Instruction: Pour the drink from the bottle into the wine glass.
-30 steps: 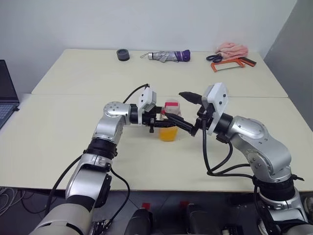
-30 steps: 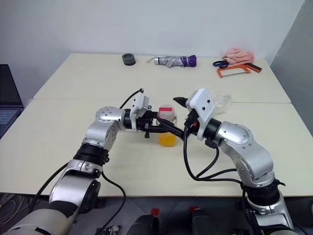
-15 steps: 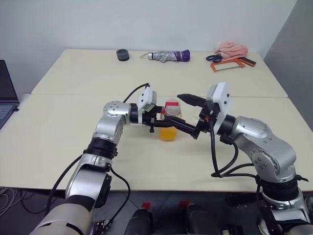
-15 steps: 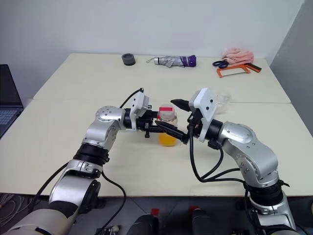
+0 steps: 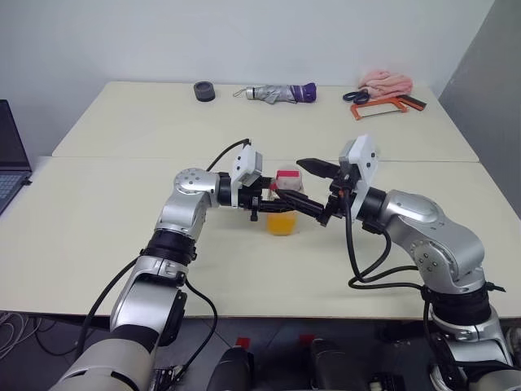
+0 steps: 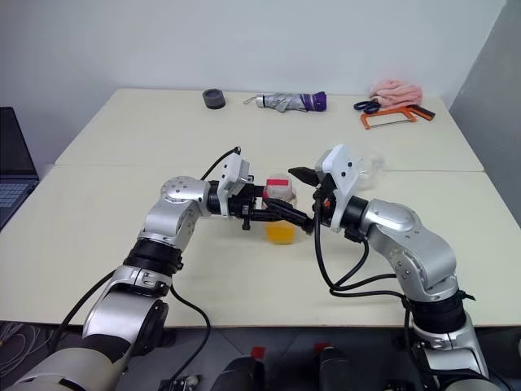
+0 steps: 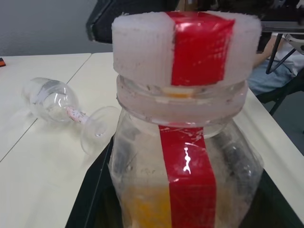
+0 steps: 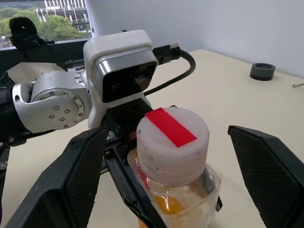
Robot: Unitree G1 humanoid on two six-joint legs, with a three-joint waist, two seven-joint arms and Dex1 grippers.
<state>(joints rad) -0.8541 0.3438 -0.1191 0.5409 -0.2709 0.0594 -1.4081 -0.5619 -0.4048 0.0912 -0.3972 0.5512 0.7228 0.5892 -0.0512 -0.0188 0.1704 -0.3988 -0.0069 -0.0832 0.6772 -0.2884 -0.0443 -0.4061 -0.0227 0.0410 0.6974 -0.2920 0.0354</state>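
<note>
The bottle stands upright near the middle of the cream counter, its white cap crossed by a red strip and still in place. The drink fills only the lower part of the bottle. The left gripper reaches in from the robot's left and is clamped tight on the bottle's body, its fingers pressed against the clear plastic just under the neck. The right gripper sits at cap height on the opposite side, its fingers spread wide to either side of the cap and not touching it, with nothing held. The wine glass lies on its side on the counter beyond the bottle, apart from it. A folded umbrella, a dark tape roll, a pink cloth and a hacksaw lie along the far edge.
</note>
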